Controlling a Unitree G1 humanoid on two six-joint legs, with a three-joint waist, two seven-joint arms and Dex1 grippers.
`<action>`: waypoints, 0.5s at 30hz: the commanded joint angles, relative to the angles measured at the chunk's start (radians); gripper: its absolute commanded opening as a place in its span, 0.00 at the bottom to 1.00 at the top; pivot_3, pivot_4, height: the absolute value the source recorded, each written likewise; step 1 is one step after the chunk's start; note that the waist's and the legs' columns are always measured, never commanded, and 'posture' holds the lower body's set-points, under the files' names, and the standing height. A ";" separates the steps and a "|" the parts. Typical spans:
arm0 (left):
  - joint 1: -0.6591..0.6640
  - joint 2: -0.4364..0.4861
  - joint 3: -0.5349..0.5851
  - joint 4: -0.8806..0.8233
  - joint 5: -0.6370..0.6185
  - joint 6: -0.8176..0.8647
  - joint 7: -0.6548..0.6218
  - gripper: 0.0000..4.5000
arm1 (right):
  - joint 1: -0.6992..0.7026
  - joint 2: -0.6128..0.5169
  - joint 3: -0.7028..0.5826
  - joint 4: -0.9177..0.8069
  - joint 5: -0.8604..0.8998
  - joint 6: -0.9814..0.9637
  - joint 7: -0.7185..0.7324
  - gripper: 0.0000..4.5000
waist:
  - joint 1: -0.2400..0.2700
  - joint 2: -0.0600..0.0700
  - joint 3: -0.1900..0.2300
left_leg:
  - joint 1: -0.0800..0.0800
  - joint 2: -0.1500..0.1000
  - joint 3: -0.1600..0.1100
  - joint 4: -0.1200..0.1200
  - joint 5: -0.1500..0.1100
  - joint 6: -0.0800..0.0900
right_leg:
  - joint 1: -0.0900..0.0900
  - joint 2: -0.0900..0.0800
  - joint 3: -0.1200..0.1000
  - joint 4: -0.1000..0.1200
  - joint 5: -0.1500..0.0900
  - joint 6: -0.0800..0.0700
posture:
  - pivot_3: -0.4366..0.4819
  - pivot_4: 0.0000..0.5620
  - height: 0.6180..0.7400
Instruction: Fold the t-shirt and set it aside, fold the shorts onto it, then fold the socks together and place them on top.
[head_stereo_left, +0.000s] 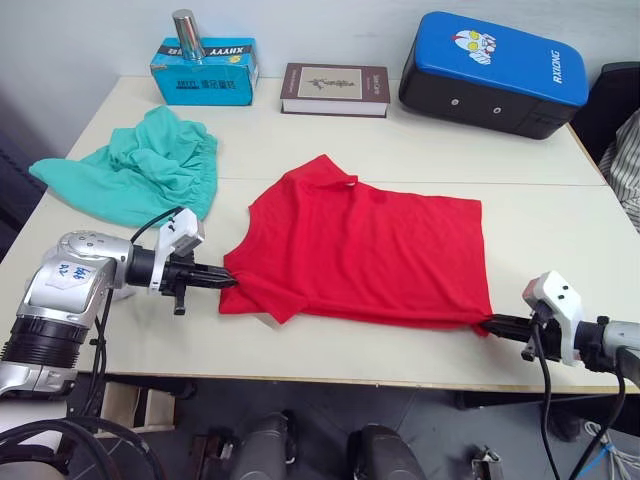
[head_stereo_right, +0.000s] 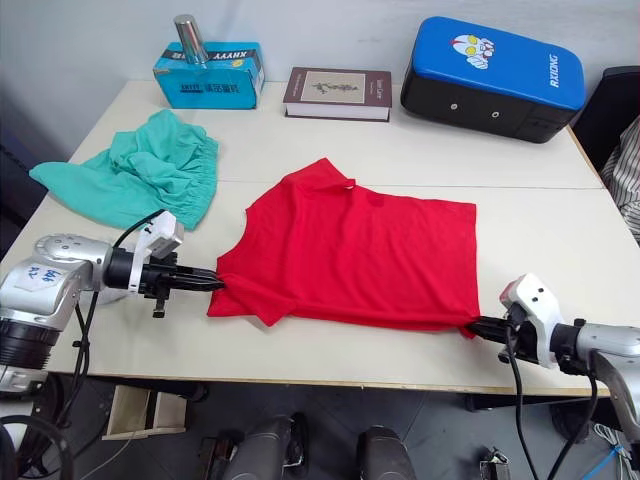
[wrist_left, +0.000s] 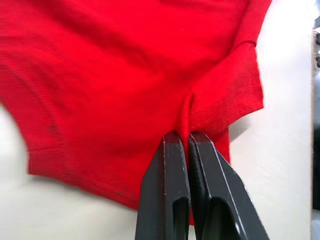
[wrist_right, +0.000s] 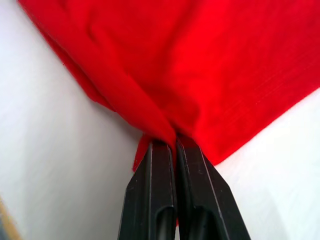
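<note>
While t-shirt (head_stereo_left: 365, 250) lies flat | left end effector (head_stereo_left: 228, 282) pinches sleeve edge | right end effector (head_stereo_left: 487, 322) pinches hem corner

red t-shirt (head_stereo_left: 370, 250) – teal shorts (head_stereo_left: 140, 170)

One t-shirt (head_stereo_left: 365, 250), one shorts (head_stereo_left: 140, 170), one book (head_stereo_left: 335, 88), two claws.

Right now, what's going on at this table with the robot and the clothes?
The robot is working on the red t-shirt, which lies flat on the table. Its left gripper is pinched shut on the shirt's edge near a sleeve, and its right gripper is shut on the near hem corner. The teal shorts sit crumpled at the robot's left, untouched.
</note>
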 joint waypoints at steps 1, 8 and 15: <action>-0.017 -0.029 0.045 0.026 0.011 -0.045 0.048 0.28 | 0.014 0.018 -0.052 -0.006 0.010 -0.022 -0.018 0.29 | 0.001 -0.001 0.000 | 0.000 0.000 0.000 0.000 0.000 0.000 | 0.000 0.000 0.000 0.000 0.000 0.000 | 0.48 0.27 1.00; 0.023 -0.128 0.195 0.094 0.031 -0.250 0.256 0.76 | 0.084 0.093 -0.232 -0.035 0.038 -0.122 -0.085 0.82 | 0.003 -0.001 0.000 | -0.002 0.000 -0.001 0.003 0.001 0.002 | 0.000 0.000 0.000 0.000 0.000 0.000 | 0.48 0.27 1.00; 0.189 -0.080 0.334 -0.116 -0.086 -0.319 0.136 0.62 | 0.211 0.038 -0.402 -0.182 0.147 -0.068 0.028 0.61 | -0.014 -0.001 0.000 | -0.004 0.000 -0.001 0.003 0.001 0.002 | -0.001 0.000 -0.001 -0.001 0.000 0.001 | 0.48 0.27 1.00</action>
